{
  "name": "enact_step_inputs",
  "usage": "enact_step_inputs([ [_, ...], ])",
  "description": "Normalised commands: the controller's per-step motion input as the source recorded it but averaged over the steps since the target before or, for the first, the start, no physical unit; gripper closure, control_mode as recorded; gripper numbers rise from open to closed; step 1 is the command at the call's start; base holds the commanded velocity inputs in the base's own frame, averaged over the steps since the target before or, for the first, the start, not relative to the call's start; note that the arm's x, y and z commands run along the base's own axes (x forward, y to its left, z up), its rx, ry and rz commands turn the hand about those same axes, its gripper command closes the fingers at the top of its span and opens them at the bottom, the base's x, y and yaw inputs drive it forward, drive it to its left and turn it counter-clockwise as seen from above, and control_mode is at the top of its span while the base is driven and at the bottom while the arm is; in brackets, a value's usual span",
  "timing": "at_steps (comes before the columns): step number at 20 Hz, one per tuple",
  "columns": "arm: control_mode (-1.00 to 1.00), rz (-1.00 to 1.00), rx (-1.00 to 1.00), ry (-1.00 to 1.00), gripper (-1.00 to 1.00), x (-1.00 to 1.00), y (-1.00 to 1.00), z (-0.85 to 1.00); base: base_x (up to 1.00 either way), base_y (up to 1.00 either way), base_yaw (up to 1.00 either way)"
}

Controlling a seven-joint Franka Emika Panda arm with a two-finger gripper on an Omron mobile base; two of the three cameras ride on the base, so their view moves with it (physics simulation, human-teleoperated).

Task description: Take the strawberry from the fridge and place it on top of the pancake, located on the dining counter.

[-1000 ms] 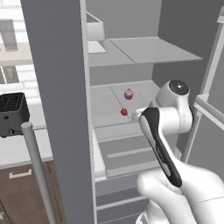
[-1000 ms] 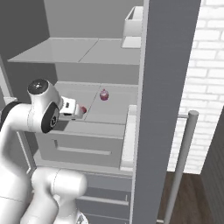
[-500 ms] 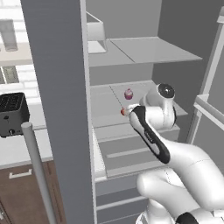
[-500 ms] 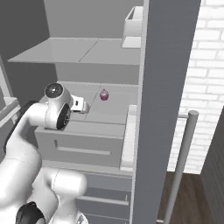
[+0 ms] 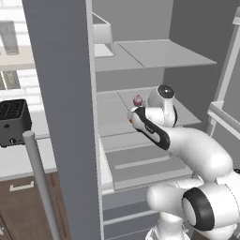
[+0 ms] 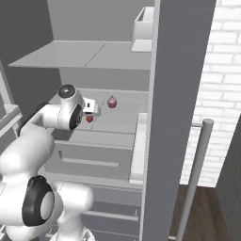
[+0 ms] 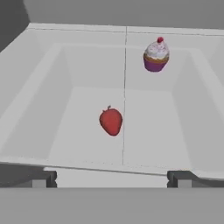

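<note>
The fridge [image 5: 61, 93] stands open, and my arm reaches onto its middle shelf [image 7: 65, 87]. On that shelf lies the strawberry [image 7: 110, 121], small and red, also visible beside my hand in the right base view [image 6: 89, 119]. My gripper [image 7: 111, 178] is open and empty. It hovers just short of the strawberry, which lines up between the two fingertips [image 7: 39, 179]. In the right base view the gripper [image 6: 95, 111] sits just above the fruit. The pancake and the dining counter are out of view.
A pink-purple cupcake [image 7: 155, 54] stands farther back on the same shelf [image 6: 112, 102]. White bins sit on the insides of the fridge doors. Below the shelf is a drawer [image 5: 140, 161]. Door handles [image 5: 40, 187] [image 6: 197, 174] flank the opening. A black toaster [image 5: 14, 122] stands at left.
The arm has stretched forward and risen slightly in the fridge, keeping the hand close to the strawberry. The jaws have stayed open. The strawberry and cupcake have not moved.
</note>
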Motion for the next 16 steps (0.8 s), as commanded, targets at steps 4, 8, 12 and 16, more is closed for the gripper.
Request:
enact_step_inputs([
  [4, -1.0, 0.0, -0.04, 0.18, -1.0, 0.29, 0.0, -0.28, 0.0, 0.0, 0.0],
  [8, -1.0, 0.0, 0.0, 0.02, -1.0, 0.22, 0.0, -0.22, 0.0, 0.0, 0.0],
  [12, -1.0, 0.0, 0.0, 0.1, -1.0, 0.46, 0.03, -0.05, 0.0, 0.0, 0.0],
  [16, -1.0, 0.0, 0.0, 0.06, -1.0, 0.29, 0.1, -0.02, 0.0, 0.0, 0.0],
])
